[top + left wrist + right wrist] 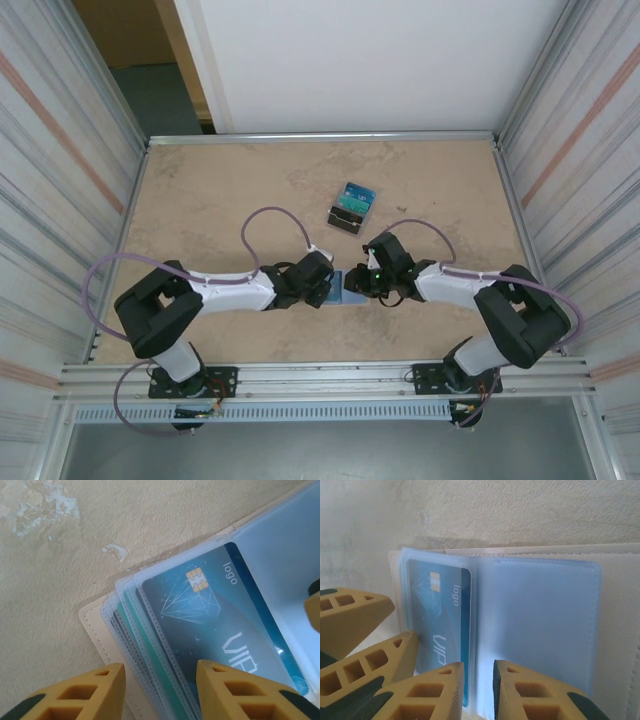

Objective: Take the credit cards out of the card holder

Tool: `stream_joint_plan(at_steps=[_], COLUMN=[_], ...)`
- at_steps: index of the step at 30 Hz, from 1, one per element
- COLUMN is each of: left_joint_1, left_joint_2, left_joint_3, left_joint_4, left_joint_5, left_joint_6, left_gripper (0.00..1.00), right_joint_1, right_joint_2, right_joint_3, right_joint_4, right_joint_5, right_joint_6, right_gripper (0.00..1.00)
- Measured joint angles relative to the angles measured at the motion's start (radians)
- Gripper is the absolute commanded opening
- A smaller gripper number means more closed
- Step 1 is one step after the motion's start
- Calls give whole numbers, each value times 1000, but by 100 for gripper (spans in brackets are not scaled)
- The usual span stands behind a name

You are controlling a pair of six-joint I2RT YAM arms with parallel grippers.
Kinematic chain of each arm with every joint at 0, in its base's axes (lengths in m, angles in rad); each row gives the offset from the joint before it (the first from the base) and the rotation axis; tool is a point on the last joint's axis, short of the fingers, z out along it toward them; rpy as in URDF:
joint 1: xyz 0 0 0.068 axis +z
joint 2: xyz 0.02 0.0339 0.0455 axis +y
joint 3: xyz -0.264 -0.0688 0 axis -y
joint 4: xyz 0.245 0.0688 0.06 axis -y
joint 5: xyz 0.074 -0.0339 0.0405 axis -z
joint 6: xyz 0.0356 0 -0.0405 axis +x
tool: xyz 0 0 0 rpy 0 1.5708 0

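Your left claw (159, 677), spread, hangs over the sleeve edges at the left side of the blue VIP card (210, 615) sleeved in the card holder (615, 630), open on the desk (220, 190). Your right claw (479, 670) sits nearly closed over the sleeve fold, grip unclear; pulling could drag the holder.

Twin white-and-black robot arms with mustard-yellow fingers.

The left arm (235, 290) and the right arm (450, 282) each join glossy white tubular links to chunky matt-black joint housings. Each rises from a black base plate (190, 381) fixed with screws. A thin lilac cable (268, 209) runs along each arm in loose loops from base to wrist. Small green lights (372, 265) glow on the right wrist's black housing. The left hand (160, 667) and the right hand (478, 665) carry wedge-shaped fingers (85, 695) of mustard-yellow plastic. These are pierced by rectangular and triangular hollows and have near-black sections toward their roots.
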Motion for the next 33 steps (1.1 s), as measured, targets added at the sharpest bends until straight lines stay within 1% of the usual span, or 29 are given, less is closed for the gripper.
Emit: stream_joint_plan(at_steps=[9, 33], left_joint_1=[0, 0], left_joint_2=[2, 5], left_joint_3=[1, 3], left_joint_4=[-4, -3], left_joint_5=[-5, 8], left_joint_6=[-5, -21], left_gripper=[32, 32], right_joint_1=[13, 27], right_joint_2=[45, 114], right_joint_3=[0, 17], right_joint_4=[56, 125], right_joint_5=[-18, -44], right_joint_6=[5, 27], right_gripper=[20, 19])
